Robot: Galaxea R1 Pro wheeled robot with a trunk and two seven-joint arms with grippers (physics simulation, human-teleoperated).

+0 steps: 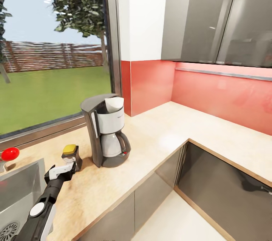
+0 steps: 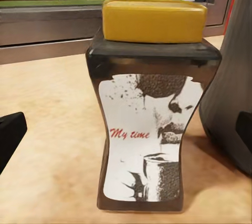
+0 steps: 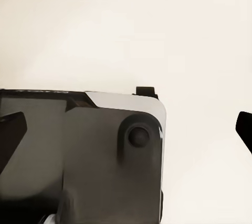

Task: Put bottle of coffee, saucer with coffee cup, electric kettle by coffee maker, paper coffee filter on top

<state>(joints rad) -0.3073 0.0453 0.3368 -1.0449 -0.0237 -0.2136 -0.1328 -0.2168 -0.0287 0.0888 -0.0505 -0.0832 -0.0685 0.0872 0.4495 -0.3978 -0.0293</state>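
The bottle of coffee [image 1: 71, 154] stood on the countertop [image 1: 158, 139] at lower left, just beside the coffee maker [image 1: 107, 129], which carried the paper coffee filter [image 1: 114, 104]. The left gripper [image 1: 70, 165] sat spread at the bottle, gripping nothing; the right one's fingers [image 3: 10, 132] were apart. Saucer, cup and kettle seemingly remained.

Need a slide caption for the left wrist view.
Bottle of coffee upright on the countertop beside the coffee maker, between the open left gripper's fingertips.
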